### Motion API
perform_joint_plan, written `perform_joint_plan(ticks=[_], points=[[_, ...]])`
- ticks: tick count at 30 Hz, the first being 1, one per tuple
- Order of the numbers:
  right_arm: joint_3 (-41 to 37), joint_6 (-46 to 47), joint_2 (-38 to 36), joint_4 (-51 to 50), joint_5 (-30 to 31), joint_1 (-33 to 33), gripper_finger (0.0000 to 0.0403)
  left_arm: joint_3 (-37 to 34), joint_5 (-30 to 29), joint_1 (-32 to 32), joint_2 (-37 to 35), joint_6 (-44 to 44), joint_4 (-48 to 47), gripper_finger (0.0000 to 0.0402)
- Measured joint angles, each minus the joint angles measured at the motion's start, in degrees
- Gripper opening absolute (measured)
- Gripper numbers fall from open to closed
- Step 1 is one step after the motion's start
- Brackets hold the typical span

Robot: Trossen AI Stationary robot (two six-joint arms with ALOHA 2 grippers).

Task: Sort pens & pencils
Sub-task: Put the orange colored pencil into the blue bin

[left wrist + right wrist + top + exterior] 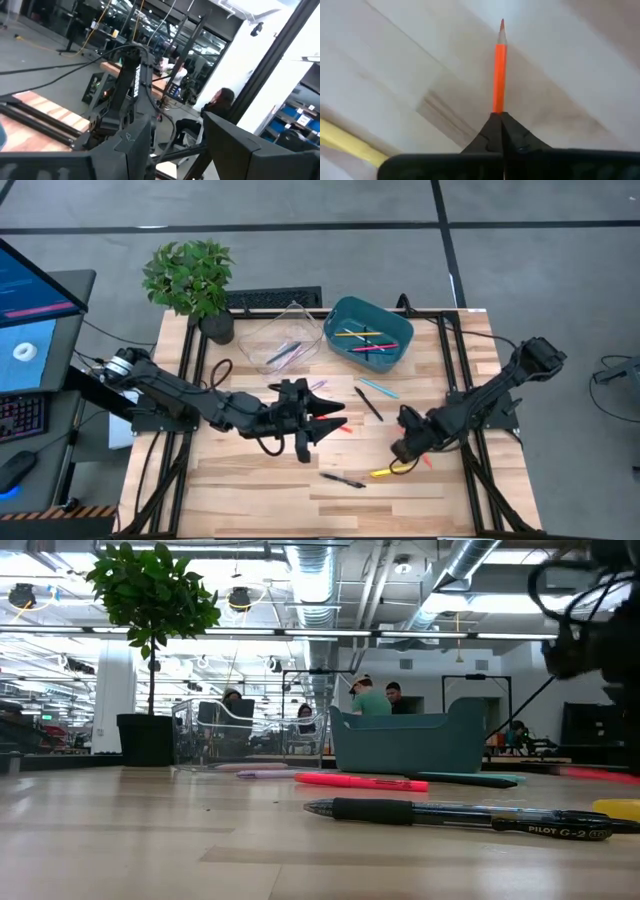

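My right gripper (405, 452) points down over the near right of the table, shut on an orange pencil (499, 75). A yellow pen (385, 472) lies right beside it. My left gripper (322, 420) hovers open above the table's middle, nothing between its fingers (125, 145). Loose on the wood lie a black pen (343, 479), a red pen (360, 781), a teal pen (378, 388) and another black one (368, 402). More pens sit in a teal bin (395, 350) and a clear container (262, 345) at the back. My right gripper pinches the orange pencil nearer its sharpened end between its two shut fingers. The fingers come from above, pointing down, across the pencil. The sharpened tip (502, 24) sticks out about level, close over the wood; whether it touches the table I cannot tell.
A potted plant (195, 280) stands at the far left corner next to the clear container. Black frame rails (460, 350) run along the table's sides. People sit in the room beyond the far edge (372, 698).
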Motion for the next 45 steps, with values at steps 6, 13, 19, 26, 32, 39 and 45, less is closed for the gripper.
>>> perform_joint_plan(ticks=[6, 13, 19, 26, 32, 39, 45], points=[[0.0, 0.0, -8.8, -0.2, 7.7, -0.7, 0.0001, 0.0, -0.9, -0.1, -0.6, 2.0, 0.0, 0.0173], [0.2, -5.5, -19.5, 2.1, 12.8, -1.6, 0.0004, 0.0, -1.1, 0.1, -0.6, 2.1, -1.2, 0.0173], [0.2, -18.3, -16.3, 3.2, 2.5, 0.6, 0.0027, 0.0, -1.1, 0.1, -0.6, 2.1, -0.3, 0.0173], [3.7, -27.7, -1.4, 1.0, -8.3, 0.3, 0.0056, 0.0, -1.2, 0.1, -0.6, 2.0, -0.6, 0.0173], [7.7, -31.6, 4.8, 1.5, -8.4, 0.3, 0.0127, 0.0, -0.9, 0.1, -0.6, 1.7, -0.2, 0.0173], [6.8, -32.4, 8.7, 3.1, -7.6, -0.7, 0.0204, 0.0, -0.4, 0.1, -0.6, 1.6, -0.4, 0.0173], [6.3, -30.2, 13.0, 4.7, -7.3, -0.9, 0.0198, 0.0, -0.3, 0.1, -0.6, 1.3, -0.4, 0.0173]])
